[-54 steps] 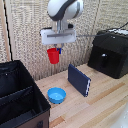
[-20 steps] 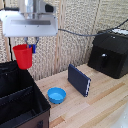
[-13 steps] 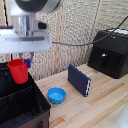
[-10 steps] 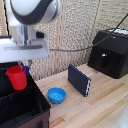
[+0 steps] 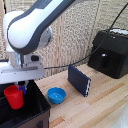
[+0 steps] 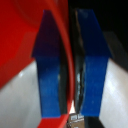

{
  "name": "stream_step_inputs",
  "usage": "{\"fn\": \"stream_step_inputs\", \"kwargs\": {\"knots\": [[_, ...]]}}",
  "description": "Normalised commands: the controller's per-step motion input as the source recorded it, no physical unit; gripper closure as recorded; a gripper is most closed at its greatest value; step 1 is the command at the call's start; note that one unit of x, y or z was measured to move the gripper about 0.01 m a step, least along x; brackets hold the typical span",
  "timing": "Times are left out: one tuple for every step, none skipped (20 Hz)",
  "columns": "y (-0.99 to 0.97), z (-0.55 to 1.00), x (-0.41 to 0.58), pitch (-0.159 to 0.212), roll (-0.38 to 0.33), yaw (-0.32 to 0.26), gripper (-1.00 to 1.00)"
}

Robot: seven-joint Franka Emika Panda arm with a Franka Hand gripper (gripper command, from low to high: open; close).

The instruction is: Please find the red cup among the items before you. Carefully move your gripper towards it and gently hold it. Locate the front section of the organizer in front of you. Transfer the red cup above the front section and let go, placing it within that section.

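Note:
The red cup (image 5: 13,97) hangs upright from my gripper (image 5: 22,90), which is shut on its rim. The white gripper block (image 5: 21,75) sits just above it. The cup is low over the inside of the black organizer (image 5: 39,111) at the exterior view's lower left. I cannot tell which compartment lies under it, because the divider does not show clearly. In the wrist view the two blue fingertips (image 6: 50,65) clamp the thin red cup wall (image 6: 20,40) between them, and the gripper (image 6: 70,65) fills the picture.
A shallow blue bowl (image 5: 56,95) sits on the wooden table (image 5: 100,105) just beside the organizer. A dark blue flat box (image 5: 80,80) stands on edge behind it. A black boxy machine (image 5: 112,52) stands at the exterior view's right.
My gripper has carried the red cup toward the exterior view's left and down, from above the table to low over the organizer. Bowl, flat box and machine have not moved.

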Motion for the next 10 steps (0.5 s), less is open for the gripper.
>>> {"fn": "stream_step_inputs", "kwargs": {"knots": [[0.02,-0.02,0.000,-0.149,-0.097,0.209,-1.00],[0.00,0.00,0.000,-0.194,-0.122,0.197,-1.00],[0.00,0.02,0.000,-0.218,-0.131,0.193,-1.00],[0.00,0.09,0.009,-0.237,-0.137,0.185,-1.00],[0.00,0.11,0.026,-0.209,-0.139,0.190,-1.00],[-0.07,0.15,0.086,-0.170,-0.083,0.203,-1.00],[-0.10,0.16,0.160,-0.162,-0.040,0.212,-1.00],[-0.21,0.13,0.194,-0.136,0.000,0.201,-1.00],[-0.38,0.15,0.220,-0.097,0.123,0.089,-1.00],[-0.33,0.17,0.257,-0.045,0.120,0.002,-1.00]]}}
